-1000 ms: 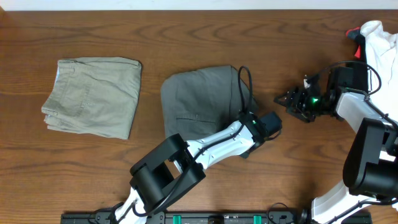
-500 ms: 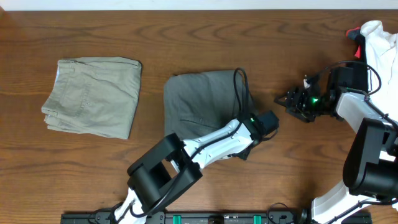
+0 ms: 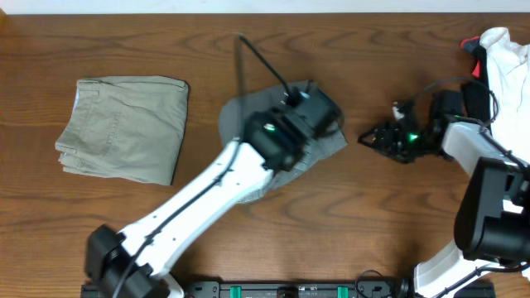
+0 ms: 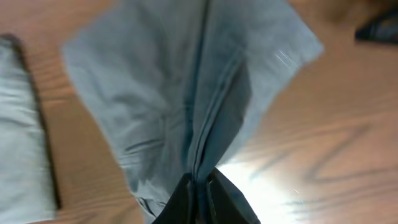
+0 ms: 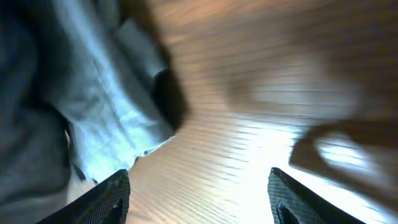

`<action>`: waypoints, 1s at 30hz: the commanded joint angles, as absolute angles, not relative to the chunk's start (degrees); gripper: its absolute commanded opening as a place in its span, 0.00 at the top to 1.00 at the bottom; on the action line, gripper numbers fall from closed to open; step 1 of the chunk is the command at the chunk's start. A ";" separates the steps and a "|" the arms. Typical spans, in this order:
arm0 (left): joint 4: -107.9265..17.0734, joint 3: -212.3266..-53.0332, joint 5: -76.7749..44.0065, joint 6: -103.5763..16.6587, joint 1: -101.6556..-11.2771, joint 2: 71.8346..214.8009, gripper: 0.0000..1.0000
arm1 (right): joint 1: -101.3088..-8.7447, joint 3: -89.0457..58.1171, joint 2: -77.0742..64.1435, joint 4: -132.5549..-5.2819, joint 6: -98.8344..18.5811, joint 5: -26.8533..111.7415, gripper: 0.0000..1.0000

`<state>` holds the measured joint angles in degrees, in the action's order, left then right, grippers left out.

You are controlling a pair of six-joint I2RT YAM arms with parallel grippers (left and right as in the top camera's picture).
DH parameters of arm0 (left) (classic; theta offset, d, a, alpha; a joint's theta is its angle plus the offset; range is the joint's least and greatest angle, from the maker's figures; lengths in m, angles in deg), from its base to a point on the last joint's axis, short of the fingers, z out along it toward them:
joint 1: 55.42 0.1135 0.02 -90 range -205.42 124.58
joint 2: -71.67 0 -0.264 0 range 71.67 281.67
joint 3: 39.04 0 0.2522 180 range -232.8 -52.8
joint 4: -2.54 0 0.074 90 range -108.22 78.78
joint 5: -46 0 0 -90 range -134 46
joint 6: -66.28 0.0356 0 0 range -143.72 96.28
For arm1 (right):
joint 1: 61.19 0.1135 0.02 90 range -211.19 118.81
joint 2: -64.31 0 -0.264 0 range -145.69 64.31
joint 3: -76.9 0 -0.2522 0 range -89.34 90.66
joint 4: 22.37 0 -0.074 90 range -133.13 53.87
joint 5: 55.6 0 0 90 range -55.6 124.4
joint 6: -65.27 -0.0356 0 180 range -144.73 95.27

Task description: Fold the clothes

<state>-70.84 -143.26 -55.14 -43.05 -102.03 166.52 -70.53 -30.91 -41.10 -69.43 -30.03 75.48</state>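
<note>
The grey shorts (image 3: 238, 116) lie mid-table, partly under my left arm, with one corner (image 3: 333, 144) sticking out to the right. My left gripper (image 3: 317, 110) is raised above them. In the left wrist view it (image 4: 200, 182) is shut on a bunched fold of the shorts (image 4: 168, 87), which stretch away from the fingers down to the table. To their right, my right gripper (image 3: 369, 138) stands open just above the wood. Between its fingertips (image 5: 199, 198) there is only bare table. The grey cloth (image 5: 93, 93) lies ahead of it on the left.
Folded beige shorts (image 3: 124, 128) lie at the left, and their edge (image 4: 18, 137) shows in the left wrist view. A white garment with a red bit (image 3: 503, 51) sits at the far right edge. The left arm's cable (image 3: 263, 60) arcs over the table behind the shorts.
My left gripper has shut on the shorts' right edge and lifted it up and toward the far side, the arm swinging over the cloth. The right gripper has edged slightly left.
</note>
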 commanded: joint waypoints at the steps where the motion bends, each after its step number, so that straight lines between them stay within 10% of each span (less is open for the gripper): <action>1: -70.99 -144.02 -57.19 -39.84 -98.66 164.09 0.94 | -64.37 -30.62 -40.68 -68.84 -24.24 75.70 0.31; 11: -71.16 -144.02 -57.17 -39.14 -95.34 162.96 0.94 | -53.07 -30.62 -40.70 -59.18 -33.74 61.69 0.20; 14: -71.16 -144.02 -57.17 -39.10 -95.34 162.96 0.94 | -51.98 -30.62 -40.68 -58.59 -32.83 69.86 0.34; 17: -71.16 -144.02 -57.21 -38.51 -95.34 162.96 0.94 | -51.30 -30.62 -40.68 -58.22 -28.78 82.65 0.70; 30: -70.14 -144.07 -58.28 -37.63 -95.34 162.96 0.94 | -40.87 -30.62 -40.70 -52.89 -41.66 80.84 0.92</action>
